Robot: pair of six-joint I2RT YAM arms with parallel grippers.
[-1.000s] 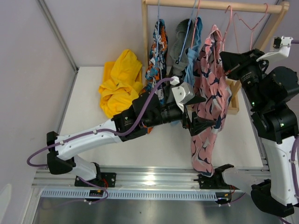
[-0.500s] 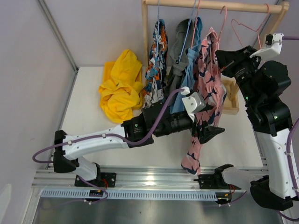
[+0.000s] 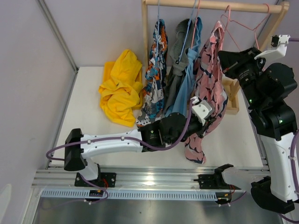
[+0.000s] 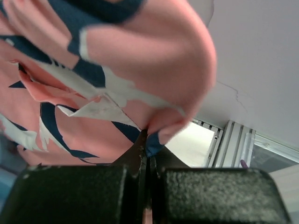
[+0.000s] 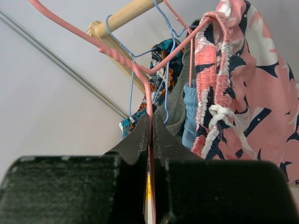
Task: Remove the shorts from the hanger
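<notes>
The pink shorts (image 3: pixel 211 79) with navy-white print hang from a pink hanger (image 3: pixel 243 25) on the wooden rail (image 3: pixel 210 5). My left gripper (image 3: pixel 209 122) is shut on a fold of their lower fabric; the left wrist view shows the pink shorts (image 4: pixel 117 70) pinched at my left gripper (image 4: pixel 147 140). My right gripper (image 3: pixel 227 65) is shut on the pink hanger's wire, seen in the right wrist view as the hanger (image 5: pixel 135 65) running between the tips of my right gripper (image 5: pixel 151 122). The elastic waistband (image 5: pixel 212 93) lies bunched on one hanger arm.
Blue-orange print shorts (image 3: pixel 156 60) and grey shorts hang on blue hangers and light blue shorts on a pink hanger to the left on the rail. Yellow shorts (image 3: pixel 120 88) lie crumpled on the table at the back left. The rack's wooden base (image 3: pixel 232 95) stands behind the pink shorts.
My left gripper reached further right under the pink shorts and closed on their fabric; the hanging leg is now drawn up and bunched. The right gripper has held the hanger throughout.
</notes>
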